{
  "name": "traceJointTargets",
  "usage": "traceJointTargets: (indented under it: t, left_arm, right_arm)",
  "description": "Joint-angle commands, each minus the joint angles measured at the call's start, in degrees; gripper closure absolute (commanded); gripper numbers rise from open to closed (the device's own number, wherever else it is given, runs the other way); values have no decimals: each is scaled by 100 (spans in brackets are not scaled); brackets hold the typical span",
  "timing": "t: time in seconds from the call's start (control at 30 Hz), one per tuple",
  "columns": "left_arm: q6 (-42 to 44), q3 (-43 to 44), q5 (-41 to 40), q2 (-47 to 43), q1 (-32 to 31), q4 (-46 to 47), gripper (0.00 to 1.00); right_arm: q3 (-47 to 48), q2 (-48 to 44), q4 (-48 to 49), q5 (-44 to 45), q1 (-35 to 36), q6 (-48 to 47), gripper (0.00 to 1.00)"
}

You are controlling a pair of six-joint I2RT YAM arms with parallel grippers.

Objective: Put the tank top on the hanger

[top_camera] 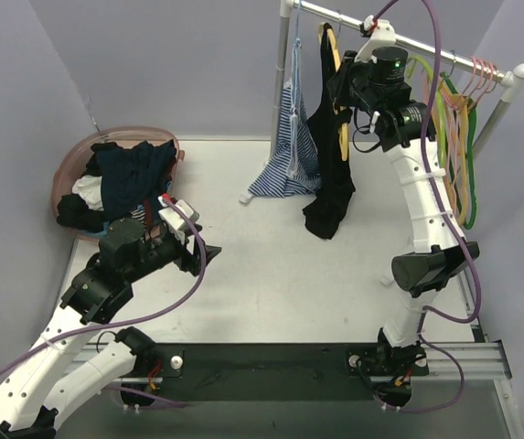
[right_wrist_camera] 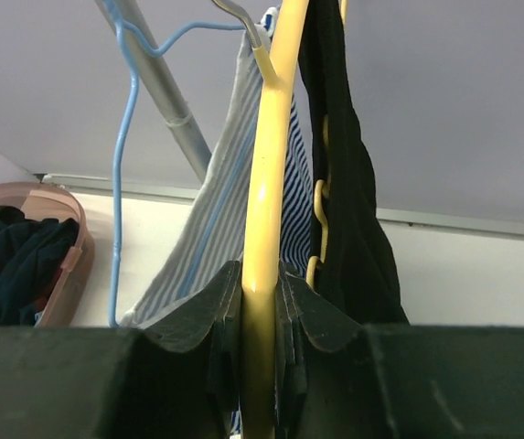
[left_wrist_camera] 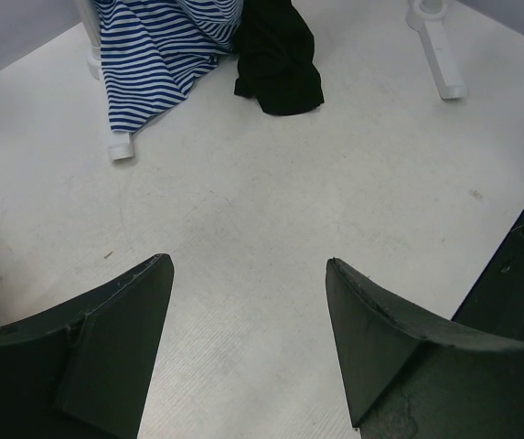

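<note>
The yellow hanger (top_camera: 335, 55) hangs by its metal hook from the rail (top_camera: 426, 46) at the back. My right gripper (top_camera: 346, 91) is shut on its yellow arm (right_wrist_camera: 263, 229). The black tank top (top_camera: 333, 174) drapes over the hanger and hangs down, its lower end resting on the table. In the right wrist view the black fabric (right_wrist_camera: 348, 192) hangs just right of the yellow arm. In the left wrist view its bottom (left_wrist_camera: 278, 64) lies bunched on the table. My left gripper (top_camera: 208, 256) is open and empty, high over the table at the left (left_wrist_camera: 248, 274).
A blue-and-white striped garment (top_camera: 291, 146) hangs on a blue hanger (right_wrist_camera: 126, 165) left of the tank top. Green and orange hangers (top_camera: 458, 137) hang at the rail's right end. A pink basket (top_camera: 69, 169) of dark clothes sits at the far left. The rack's white feet (left_wrist_camera: 435, 55) stand on the table.
</note>
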Motion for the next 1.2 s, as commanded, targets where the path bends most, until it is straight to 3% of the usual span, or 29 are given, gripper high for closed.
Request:
traceJointTargets:
  t: [0.0,0.2,0.33,0.47,0.6,0.63,0.67,0.73,0.87,1.0,1.17]
  left_arm:
    - [-56,39,35,-105,27,308,21]
    - [-258,196,70,-44,27,282,22]
    - [-389,346,70,-26,27,282,22]
    - [-591,495,35,-17,27,282,18]
    - [-793,724,-88,-52,36,116,13]
    - [-837,759,-97,-79,27,80,12]
    - [-916,794,-114,-105,27,45,12]
    - [-1004,865,-158,-175,36,-52,7]
    - [-1311,1031,-316,-272,36,-210,3]
    - [-1488,1269,-659,-377,36,-516,3]
    - [-1567,1497,-1194,-606,36,-869,3]
  right_arm:
    - [-9,-22,652,-204,238,-116,98]
    - [-123,-74,652,-54,423,-344,72]
    - [-474,-687,617,-72,423,-756,42]
    - [-1280,-1523,608,-159,405,-1221,25]
    - [-1992,-2393,188,-747,231,-1768,11]
    - [-2100,-2691,47,-1732,82,-1847,7]
    - [-2231,-2842,-59,-2185,-381,-1882,4]
    - [-2557,-3228,-313,-3403,-762,-2022,1]
    - [-2996,-3835,-972,-4270,-1150,-2472,0]
    - [-3594,-4398,-1026,-4387,-1650,-2077,0]
    - [-4086,-5171,-1018,-4475,-2766,-1303,0]
